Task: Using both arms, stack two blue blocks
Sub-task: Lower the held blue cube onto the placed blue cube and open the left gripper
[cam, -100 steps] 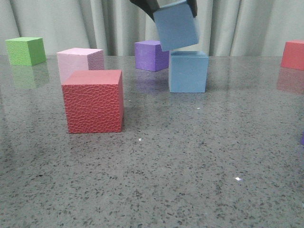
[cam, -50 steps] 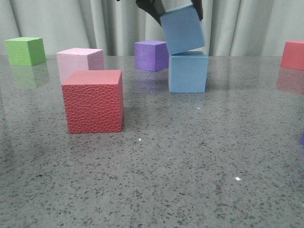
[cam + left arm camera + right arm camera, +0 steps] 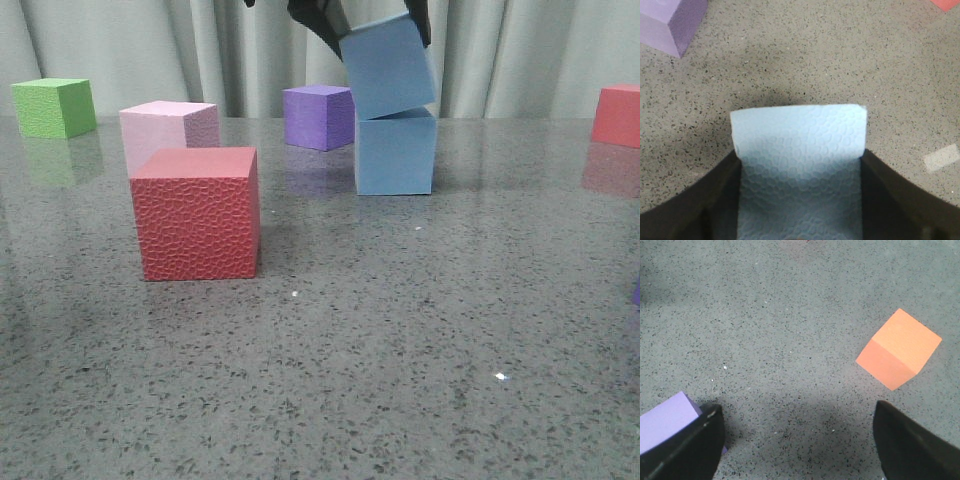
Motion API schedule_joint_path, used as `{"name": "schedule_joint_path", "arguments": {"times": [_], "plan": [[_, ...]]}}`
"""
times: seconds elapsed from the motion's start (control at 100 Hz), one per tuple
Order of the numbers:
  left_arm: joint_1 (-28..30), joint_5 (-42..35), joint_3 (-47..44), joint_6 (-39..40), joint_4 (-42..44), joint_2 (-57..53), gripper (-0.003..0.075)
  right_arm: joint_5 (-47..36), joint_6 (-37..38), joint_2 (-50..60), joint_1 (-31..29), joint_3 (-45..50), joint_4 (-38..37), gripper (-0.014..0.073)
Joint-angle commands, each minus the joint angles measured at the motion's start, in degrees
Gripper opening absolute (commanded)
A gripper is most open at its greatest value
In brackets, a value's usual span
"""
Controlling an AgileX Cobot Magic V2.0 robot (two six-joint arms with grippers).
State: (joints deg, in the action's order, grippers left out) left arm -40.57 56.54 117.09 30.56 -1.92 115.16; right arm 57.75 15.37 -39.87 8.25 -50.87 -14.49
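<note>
— What is seen across the bench (image 3: pixel 330 380), from left to right?

— A green cube (image 3: pixel 54 106) is seen at the far left, then a pale pink cube (image 3: pixel 170 130) just behind a red textured cube (image 3: pixel 197 213). A purple cube (image 3: pixel 318 116) is placed further back, near the middle. To its right, the lower blue block (image 3: pixel 396 152) is set flat on the bench, and the upper blue block (image 3: pixel 388 67) is held tilted above it, one lower corner touching or nearly touching the lower block's top. A red cube (image 3: pixel 617 115) is seen at the far right edge.

— How is the upper block held?

— It is gripped by the left end effector (image 3: pixel 365 15), whose black fingers are pressed against two opposite sides; in the left wrist view the block (image 3: pixel 799 165) is seen filling the gap between the fingers (image 3: pixel 695 200).

— And the right end effector?

— The right end effector (image 3: pixel 797 440) is spread wide over bare bench, nothing held between its fingers. A purple cube (image 3: pixel 665 422) is seen beside one finger and an orange cube (image 3: pixel 899 348) lies apart from the other.
</note>
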Motion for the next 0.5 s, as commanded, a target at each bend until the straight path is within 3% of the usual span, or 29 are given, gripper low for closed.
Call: {"name": "schedule_joint_path", "arguments": {"times": [0.0,0.49], "plan": [[-0.44,-2.33,1.95,0.47,-0.18,-3.28,0.0210,-3.50,-0.45,0.20,-0.36,-1.21,-1.07,0.0601],[-0.44,-2.96,1.95,0.47,0.83,-3.28,0.0214,-3.50,-0.45,0.20,-0.36,-1.21,-1.07,0.0601]]}}
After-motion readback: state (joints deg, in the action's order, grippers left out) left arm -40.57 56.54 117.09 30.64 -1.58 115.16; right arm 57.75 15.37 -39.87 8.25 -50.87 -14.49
